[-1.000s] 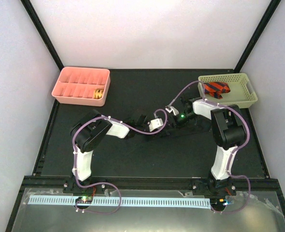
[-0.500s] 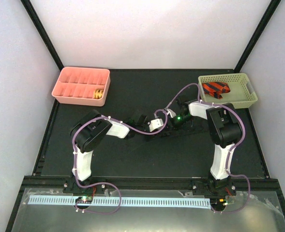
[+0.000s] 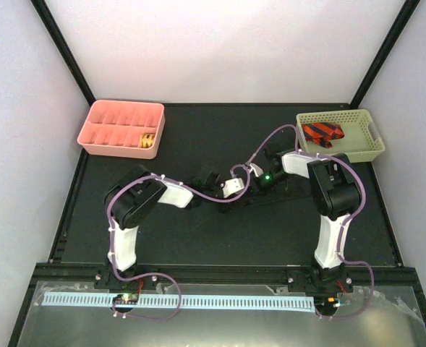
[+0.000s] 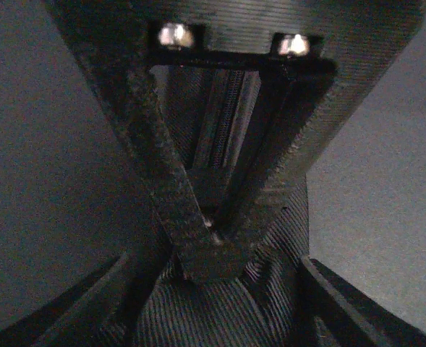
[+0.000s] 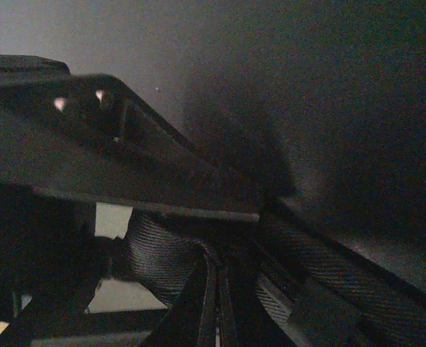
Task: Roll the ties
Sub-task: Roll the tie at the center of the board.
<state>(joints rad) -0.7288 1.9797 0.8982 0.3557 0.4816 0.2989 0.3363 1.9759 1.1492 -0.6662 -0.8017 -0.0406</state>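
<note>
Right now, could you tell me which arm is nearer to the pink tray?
Left. The left arm bends close by the tray, on its near side; the right arm stands on the other side, beside the basket.

Pale walls (image 3: 234, 50), black tabletop (image 3: 198, 238).

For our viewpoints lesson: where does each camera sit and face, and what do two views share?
Top external: above, behind the bases, looking down on the table, striped tie; left arm, right arm show.
Left wrist: facing down past the left gripper onto the black tie.
Right wrist: low, looking past the right gripper.
Wrist views share the black tie.
</note>
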